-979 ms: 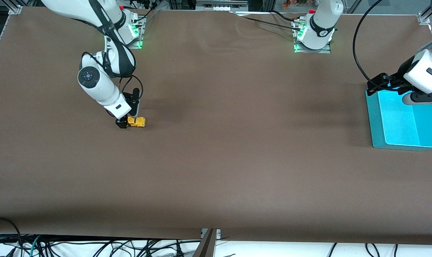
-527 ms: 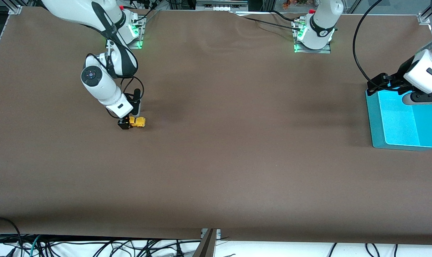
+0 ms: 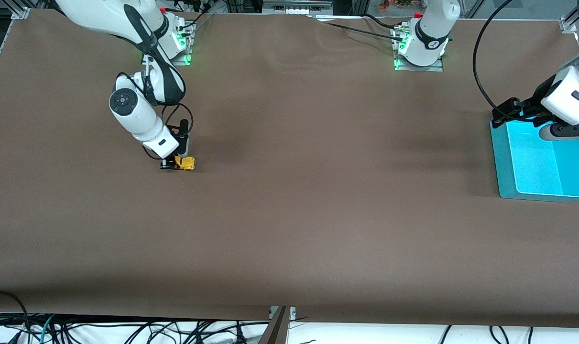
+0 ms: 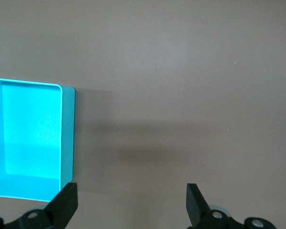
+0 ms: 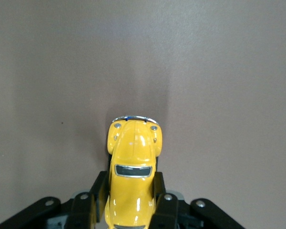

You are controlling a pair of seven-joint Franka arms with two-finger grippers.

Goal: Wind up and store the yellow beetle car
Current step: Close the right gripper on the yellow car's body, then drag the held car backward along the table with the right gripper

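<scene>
The right pincer (image 3: 170, 165) grips the car (image 3: 186, 164) by its sides on the surface (image 3: 318, 191) — the left pincer (image 4: 129, 202) waits, spread wide, beside the bin (image 3: 502, 162).

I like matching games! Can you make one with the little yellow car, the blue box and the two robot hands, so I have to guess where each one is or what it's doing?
Things:
1. yellow beetle car
2. turquoise bin
3. right gripper
4. left gripper

Places or states:
A. open, over the table beside the bin, holding nothing
B. stands empty at the left arm's end of the table
C. on the table toward the right arm's end, squeezed between two fingers
D. shut on the car's sides

Pairs: 1-C, 2-B, 3-D, 4-A
</scene>
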